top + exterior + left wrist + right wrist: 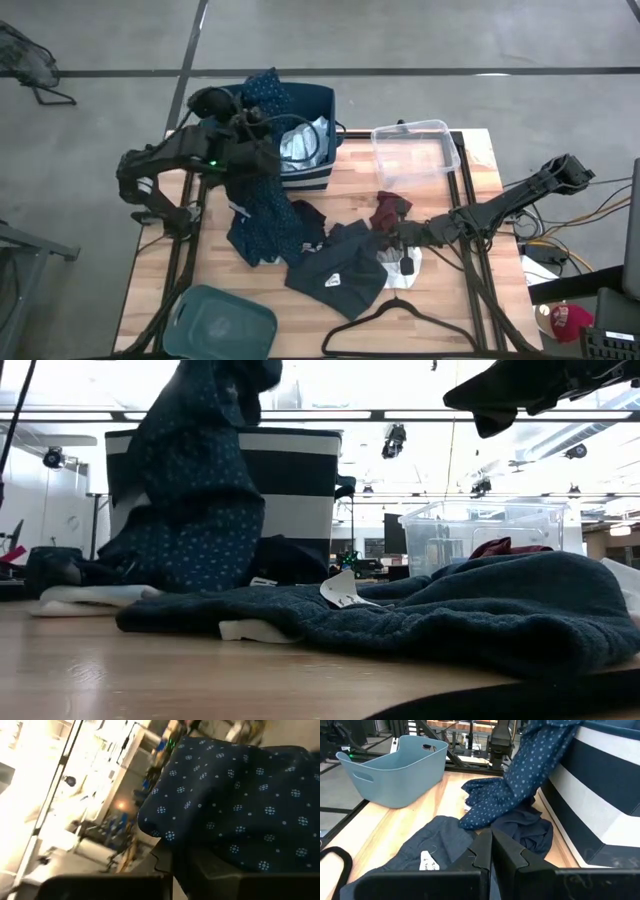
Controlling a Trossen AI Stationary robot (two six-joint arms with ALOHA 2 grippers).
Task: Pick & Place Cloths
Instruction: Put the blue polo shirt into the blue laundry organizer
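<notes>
— Two grippers at work here; where does the near one sit?
— Right gripper hangs low over the middle of the table, fingers pressed together on nothing. A dark blue-grey garment with a white label lies just beside it, toward the table's front, and a maroon piece is just behind it.
— And the left gripper?
— Left gripper is raised by the striped navy tub at the back — clamped on the navy dotted cloth. That cloth drapes from the fingers down past the tub's wall, its lower end pooled on the wood.
— Anything beyond?
— The same dotted cloth's upper part shows above the tub's far rim, with light fabric inside; a clear tub stands beside it.
</notes>
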